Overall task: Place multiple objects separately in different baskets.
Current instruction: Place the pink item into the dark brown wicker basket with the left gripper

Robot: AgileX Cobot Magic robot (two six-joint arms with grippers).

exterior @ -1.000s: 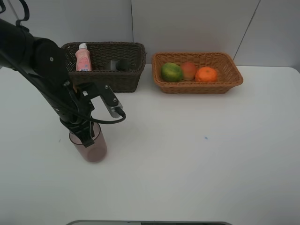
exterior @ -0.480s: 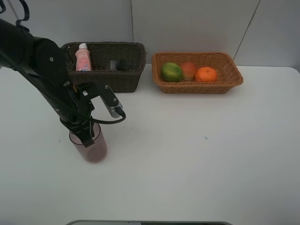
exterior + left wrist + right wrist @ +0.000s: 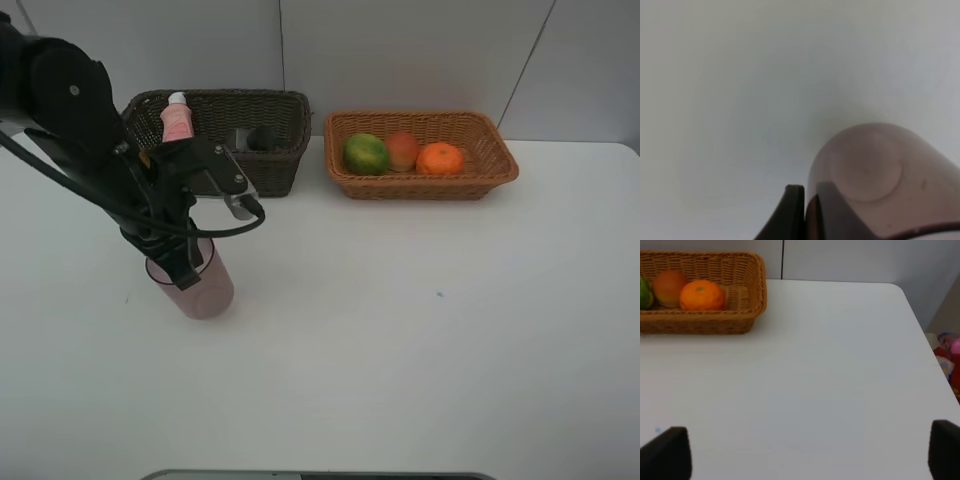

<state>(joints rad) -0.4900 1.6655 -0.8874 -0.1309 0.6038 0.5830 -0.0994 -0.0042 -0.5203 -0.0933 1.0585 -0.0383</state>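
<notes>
Lifted: 1 mauve cup [image 3: 200, 290] in left claw [image 3: 183, 268] | 2 baskets | 3 fruits

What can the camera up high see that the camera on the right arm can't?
Only the high camera shows the dark basket with the pink bottle in it, and the left gripper at the mauve cup. Only the right wrist camera shows the right gripper's fingers, spread wide, and some colourful things past the table's edge. Both show the white table, the tan basket, the orange, the red fruit and the green fruit.
</notes>
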